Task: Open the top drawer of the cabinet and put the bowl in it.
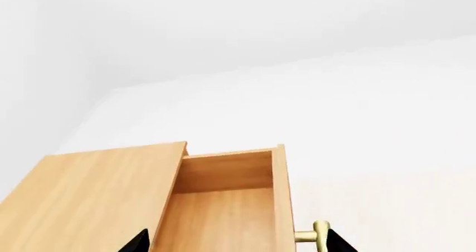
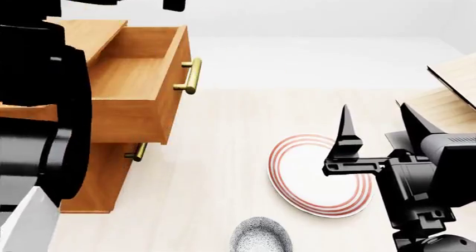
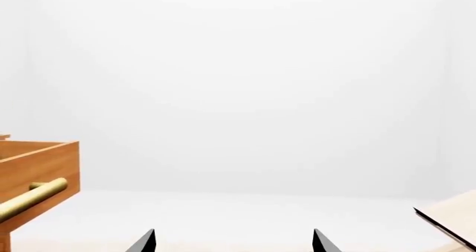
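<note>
The cabinet [image 2: 104,179] stands at the left of the head view. Its top drawer [image 2: 137,68] is pulled out, and the inside I can see holds nothing. The brass handle [image 2: 189,76] faces the middle. My left gripper [image 1: 238,243] is open above the drawer [image 1: 223,207]. One fingertip is by the handle [image 1: 316,235], and nothing is between the fingers. The speckled bowl [image 2: 260,236] sits on the floor at the bottom edge, cut off by the frame. Over the plate, my right gripper [image 2: 378,126] is open and holds nothing.
A white plate with red rings [image 2: 320,175] lies between the bowl and my right arm. A pale tilted-board rack [image 2: 455,79] stands at the far right. A lower drawer's handle [image 2: 137,151] shows under the open drawer. My left arm hides part of the cabinet's left side.
</note>
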